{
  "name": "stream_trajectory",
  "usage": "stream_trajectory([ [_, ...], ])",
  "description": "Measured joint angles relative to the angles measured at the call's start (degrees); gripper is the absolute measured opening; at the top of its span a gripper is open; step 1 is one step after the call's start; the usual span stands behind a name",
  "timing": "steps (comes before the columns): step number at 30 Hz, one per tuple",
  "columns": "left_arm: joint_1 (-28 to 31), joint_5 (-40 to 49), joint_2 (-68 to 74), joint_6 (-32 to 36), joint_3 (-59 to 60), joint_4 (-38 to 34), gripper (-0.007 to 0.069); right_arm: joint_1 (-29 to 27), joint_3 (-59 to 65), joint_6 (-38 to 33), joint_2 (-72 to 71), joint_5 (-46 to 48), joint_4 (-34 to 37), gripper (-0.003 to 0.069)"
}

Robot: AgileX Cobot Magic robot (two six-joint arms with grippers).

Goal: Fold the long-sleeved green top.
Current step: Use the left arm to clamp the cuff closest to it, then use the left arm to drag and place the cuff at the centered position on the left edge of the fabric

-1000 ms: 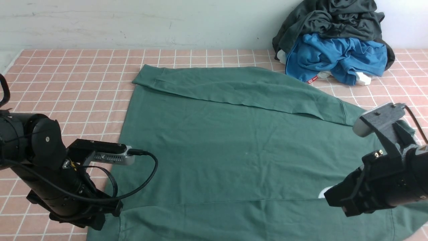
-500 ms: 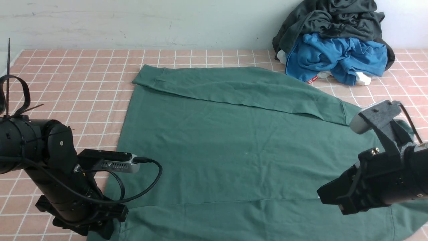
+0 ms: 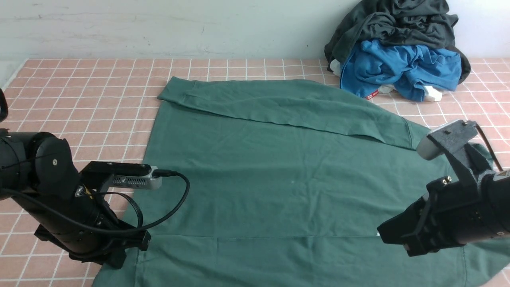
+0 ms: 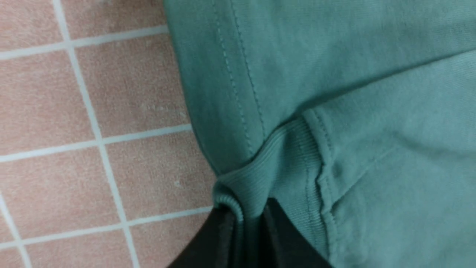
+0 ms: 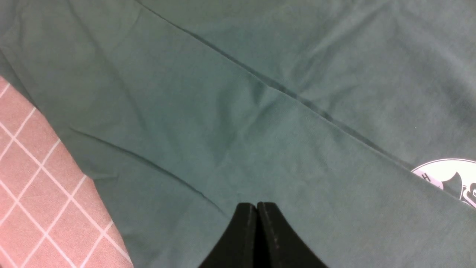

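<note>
The green long-sleeved top (image 3: 279, 179) lies spread flat over the pink checked cloth, one sleeve folded across its far edge. My left gripper (image 3: 119, 261) is at the near left corner, shut on the ribbed cuff of the near sleeve (image 4: 260, 167), which lies along the near edge. In the left wrist view the cuff bunches between my fingers (image 4: 223, 238). My right gripper (image 3: 388, 237) hovers over the near right part of the top, shut and empty. In the right wrist view its tips (image 5: 256, 208) meet above smooth fabric, with the white round logo (image 5: 450, 175) beside them.
A heap with a bright blue garment (image 3: 398, 69) and a dark charcoal-grey garment (image 3: 390, 24) sits at the far right against the white wall. Bare pink checked cloth (image 3: 79, 99) shows to the left of the top.
My left arm dipped toward the near edge, then drew back left with the cuff, dragging the near sleeve's end leftward. My right gripper slid slightly left over the logo, then stayed still.
</note>
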Motion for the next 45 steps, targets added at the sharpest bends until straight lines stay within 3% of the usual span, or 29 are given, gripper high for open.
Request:
stream_trajectory([
  [3, 0.00, 0.07, 0.07, 0.01, 0.00, 0.07, 0.0063, 0.00, 0.00, 0.00, 0.00, 0.00, 0.00, -0.0010],
  [10, 0.00, -0.95, 2.17, -0.76, 0.00, 0.58, 0.0311, 0.00, 0.00, -0.04, 0.00, 0.21, 0.00, -0.0010],
  [13, 0.00, -1.01, 2.17, -0.76, 0.00, 0.58, 0.0366, 0.00, 0.00, -0.04, 0.00, 0.26, 0.00, -0.0010],
  [17, 0.00, -1.13, 2.17, -0.76, 0.00, 0.58, 0.0293, 0.00, 0.00, -0.06, 0.00, 0.59, 0.00, -0.0010],
  [20, 0.00, -1.19, 2.17, -0.76, 0.00, 0.60, 0.0101, 0.00, 0.00, -0.17, 0.00, 1.36, -0.05, -0.0010],
  [23, 0.00, -1.13, 2.10, -0.71, 0.00, 0.65, 0.0021, 0.00, 0.00, -0.17, 0.00, 2.10, -0.41, -0.0010],
  [35, 0.00, 8.37, -6.12, 2.69, -12.57, 0.65, 0.0016, 0.00, 0.00, -1.17, 0.00, 2.34, -0.60, -0.0010],
  [45, 0.00, -0.79, 4.00, 7.27, -25.63, 3.74, 0.0016, 0.00, 0.00, -1.29, 0.00, 0.22, -3.59, -0.0010],
])
